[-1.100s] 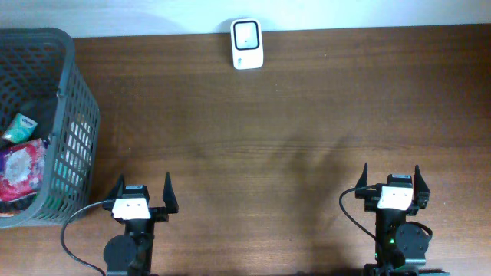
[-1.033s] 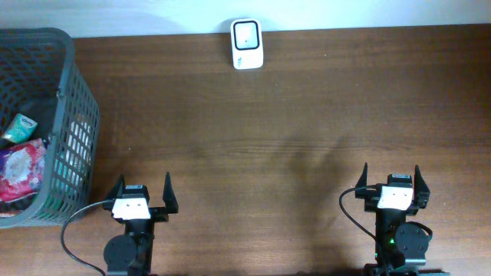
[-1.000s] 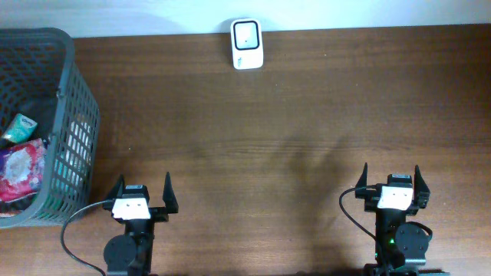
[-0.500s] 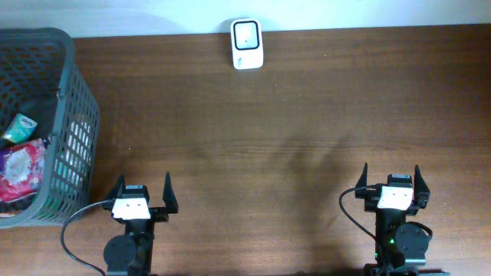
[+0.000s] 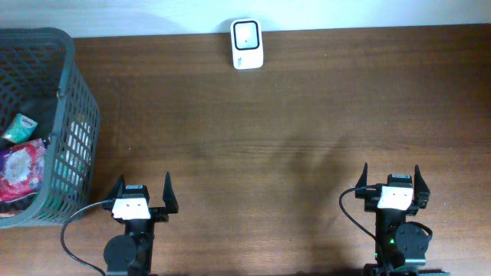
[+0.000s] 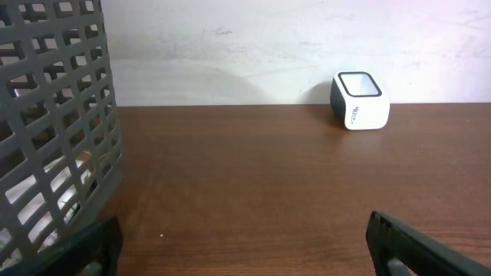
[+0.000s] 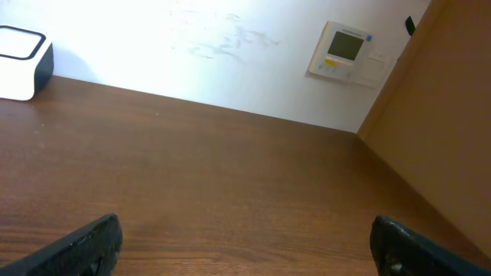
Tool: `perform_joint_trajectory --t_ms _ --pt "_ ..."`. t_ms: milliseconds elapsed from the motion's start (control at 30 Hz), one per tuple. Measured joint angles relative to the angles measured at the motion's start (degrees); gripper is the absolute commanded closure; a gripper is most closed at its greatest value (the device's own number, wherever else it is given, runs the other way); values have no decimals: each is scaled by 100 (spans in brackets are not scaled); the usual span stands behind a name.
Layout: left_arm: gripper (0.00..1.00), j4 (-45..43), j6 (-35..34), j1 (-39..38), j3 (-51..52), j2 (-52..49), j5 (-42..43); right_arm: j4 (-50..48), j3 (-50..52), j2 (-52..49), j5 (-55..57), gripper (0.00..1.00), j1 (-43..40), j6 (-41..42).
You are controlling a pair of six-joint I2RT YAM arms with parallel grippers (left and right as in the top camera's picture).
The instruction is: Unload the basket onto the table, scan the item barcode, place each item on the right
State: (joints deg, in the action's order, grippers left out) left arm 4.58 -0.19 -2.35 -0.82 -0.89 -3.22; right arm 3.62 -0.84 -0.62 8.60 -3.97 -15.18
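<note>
Nothing has moved since a second ago: both arms sit parked at the near edge, and you've got the left gripper (image 5: 143,180) and the right gripper (image 5: 391,170) each with jaws spread wide and nothing between them. Your items are over on the left, inside the one grey mesh basket (image 5: 74,138), which runs off the left edge of the overhead view. Two show in there, a green-and-white packet (image 5: 19,126) lying above a pink-and-red packet (image 5: 17,169), and whether more lie under them you cannot tell. The basket's tall wall stands between the left gripper and those packets. One white barcode scanner (image 5: 247,44) sits at the far edge of the table (image 5: 268,130), up against the wall (image 6: 230,46), window facing up, well apart from both grippers and from the basket. Between you and it is a broad stretch of bare brown wood. A black cable (image 5: 70,226) loops off the left arm's base. From the right wrist you see a wall panel (image 7: 345,50) and a wooden side board (image 7: 445,138) closing the right flank.
</note>
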Motion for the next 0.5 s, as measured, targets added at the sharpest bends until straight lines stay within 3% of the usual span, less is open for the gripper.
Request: perform_joint_trajectory --t_ms 200,267,367,500 --pt "1 -249 2 0 13 0 518 -2 0 0 0 2 0 -4" --pt "1 -826 2 -15 24 2 1958 -2 0 -2 15 2 0 -4" --pt "1 -2052 -7 -15 15 15 2817 -4 0 -2 22 1 0 -4" --pt "1 -2472 -4 -17 -686 -4 2463 -4 0 -2 22 1 0 -4"
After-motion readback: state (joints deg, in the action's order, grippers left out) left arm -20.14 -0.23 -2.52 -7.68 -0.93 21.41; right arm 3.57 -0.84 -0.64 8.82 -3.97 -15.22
